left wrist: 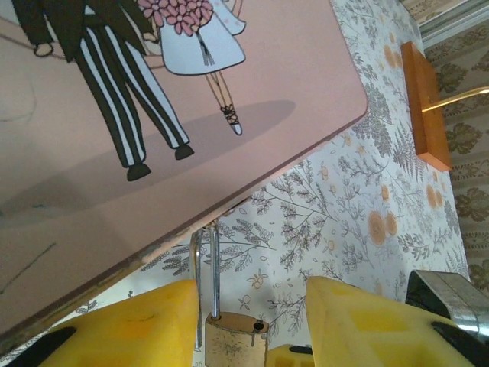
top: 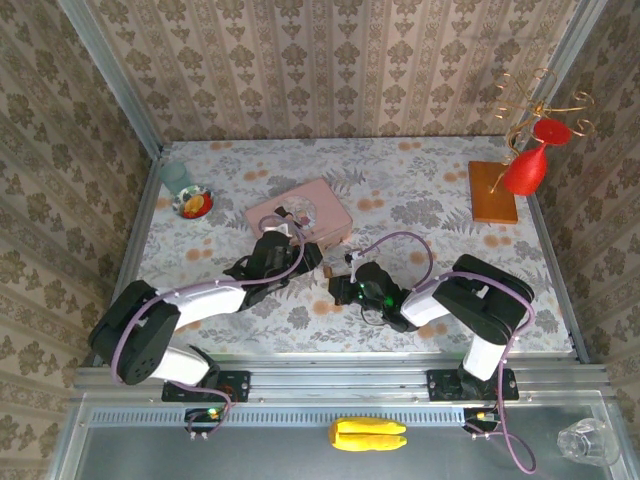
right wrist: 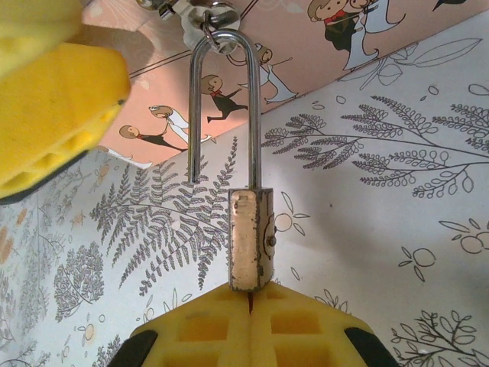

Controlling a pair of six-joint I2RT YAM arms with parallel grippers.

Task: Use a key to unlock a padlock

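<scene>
The small brass padlock (right wrist: 250, 238) reaches from a ring on the pink tin (top: 300, 212) towards my right gripper (right wrist: 250, 294). Its silvery shackle (right wrist: 221, 46) stands open: one leg stays in the body, and the other ends free above it. The right gripper's yellow fingers are pressed together against the padlock's bottom end. The key is hidden between them. My left gripper (left wrist: 248, 287) is open. Between its fingers (left wrist: 130, 329) stands the padlock (left wrist: 233, 340), close to the left finger. In the top view both grippers (top: 305, 258) (top: 342, 286) meet just in front of the tin.
A wooden base (top: 493, 190) carrying a gold wire stand and a red glass (top: 525, 170) is at the back right. At the back left are a tumbler and a small dish (top: 190, 200). Off the table in front lie a yellow object (top: 368, 434) and a clear glass (top: 585, 440).
</scene>
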